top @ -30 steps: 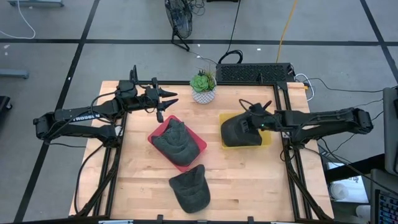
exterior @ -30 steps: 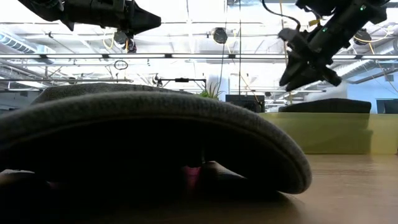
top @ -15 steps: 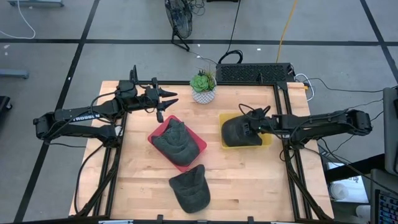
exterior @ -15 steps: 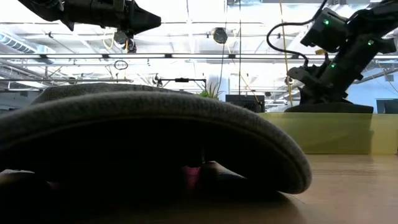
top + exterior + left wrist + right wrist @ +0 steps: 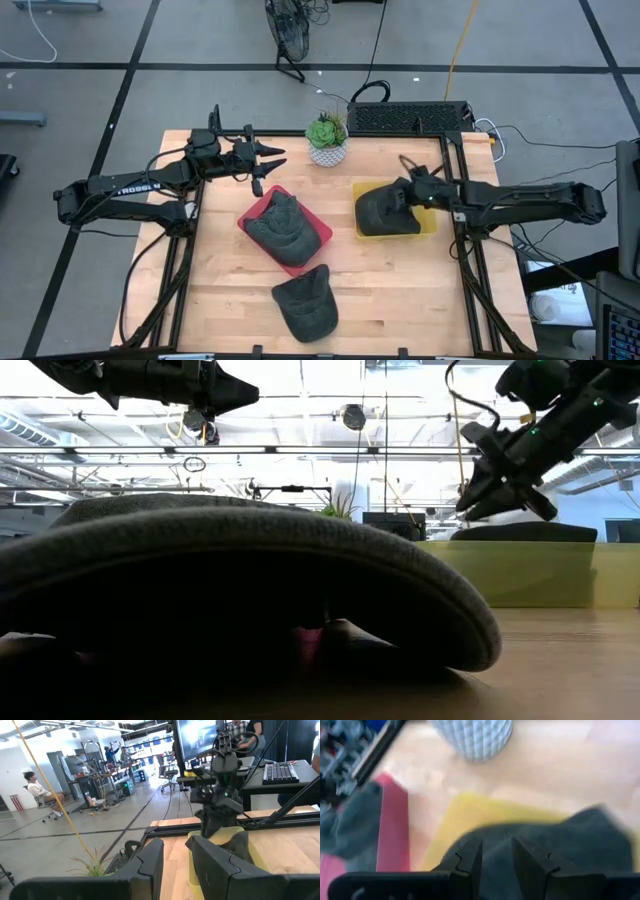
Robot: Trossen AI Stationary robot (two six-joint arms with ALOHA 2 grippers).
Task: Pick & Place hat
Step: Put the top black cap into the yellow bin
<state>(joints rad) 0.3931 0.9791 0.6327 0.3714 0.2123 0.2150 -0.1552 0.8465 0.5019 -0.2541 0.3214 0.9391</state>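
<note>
Right hand (image 5: 400,192) right of centre in the high view, fingers slightly parted, gripping nothing, above hat (image 5: 385,212) in yellow tray (image 5: 428,228). Left hand (image 5: 272,158) upper left, narrowly parted, empty. Low view: right hand (image 5: 490,495) upper right over hat (image 5: 525,531).

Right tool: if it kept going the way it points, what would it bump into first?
Most likely the dark hat on the yellow tray; the right tool points down at it from close above.
</note>
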